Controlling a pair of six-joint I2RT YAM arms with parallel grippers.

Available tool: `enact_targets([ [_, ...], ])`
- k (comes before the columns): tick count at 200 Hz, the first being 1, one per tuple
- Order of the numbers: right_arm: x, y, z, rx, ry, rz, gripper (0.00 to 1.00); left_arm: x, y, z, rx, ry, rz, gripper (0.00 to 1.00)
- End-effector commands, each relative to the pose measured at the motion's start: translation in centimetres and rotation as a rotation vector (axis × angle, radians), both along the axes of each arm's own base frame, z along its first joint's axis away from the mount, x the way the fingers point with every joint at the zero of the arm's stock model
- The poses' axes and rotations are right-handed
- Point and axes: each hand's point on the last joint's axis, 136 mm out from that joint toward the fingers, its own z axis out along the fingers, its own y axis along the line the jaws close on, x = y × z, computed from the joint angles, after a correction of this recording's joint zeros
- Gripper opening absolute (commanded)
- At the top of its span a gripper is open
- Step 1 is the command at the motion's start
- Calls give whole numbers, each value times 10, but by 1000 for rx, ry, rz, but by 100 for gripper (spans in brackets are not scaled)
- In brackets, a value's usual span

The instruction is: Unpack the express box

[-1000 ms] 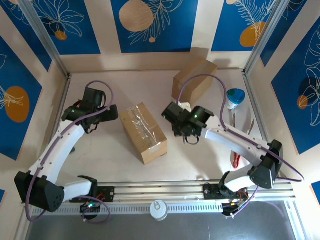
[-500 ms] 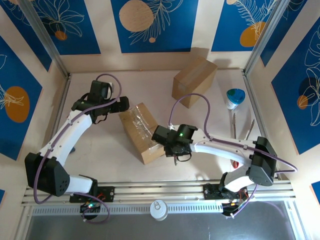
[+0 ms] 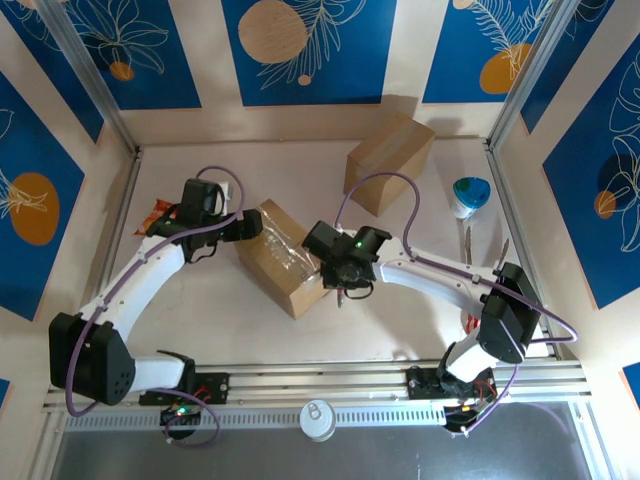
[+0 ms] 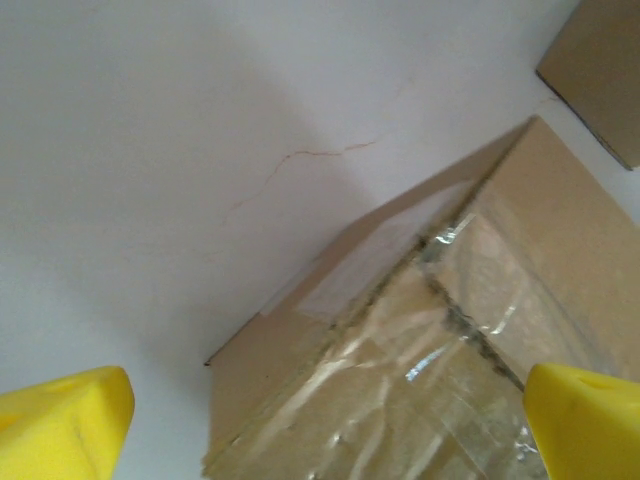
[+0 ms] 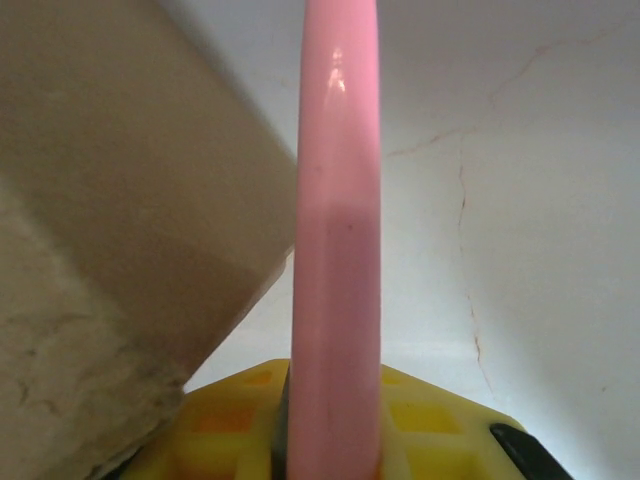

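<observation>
The express box (image 3: 285, 258), brown cardboard with clear tape along its top, lies at an angle in the middle of the table. My left gripper (image 3: 247, 228) is open at the box's far left end. In the left wrist view its yellow fingertips (image 4: 62, 420) straddle the taped top (image 4: 450, 340), and the left gripper (image 4: 325, 428) holds nothing. My right gripper (image 3: 340, 282) is beside the box's right long side, shut on a pink tool handle (image 5: 335, 230). The handle stands upright between its yellow pads (image 5: 440, 425), and the box wall (image 5: 130, 200) is close on the left.
A second cardboard box (image 3: 388, 160) stands at the back right. A blue-topped cup (image 3: 470, 196), two thin metal tools (image 3: 467, 250) and a red item (image 3: 470, 320) lie along the right side. An orange packet (image 3: 155, 212) is at the left, and a can (image 3: 318, 420) sits on the front rail.
My left gripper has moved right to the box's far end. My right gripper, still shut on the pink tool, swung from right of the box to its near corner, then against its right side.
</observation>
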Motion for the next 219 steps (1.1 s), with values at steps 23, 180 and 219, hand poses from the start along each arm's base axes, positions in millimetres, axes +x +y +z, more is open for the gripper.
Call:
enact_targets([
  [23, 24, 5, 6, 40, -17, 22, 0, 2, -11, 3, -76, -34, -29, 100],
  [180, 34, -3, 0, 68, -30, 31, 0, 13, -17, 27, -135, -208, -32, 100],
  [219, 28, -7, -5, 72, -16, 20, 0, 32, -13, 32, -92, -307, -10, 100],
])
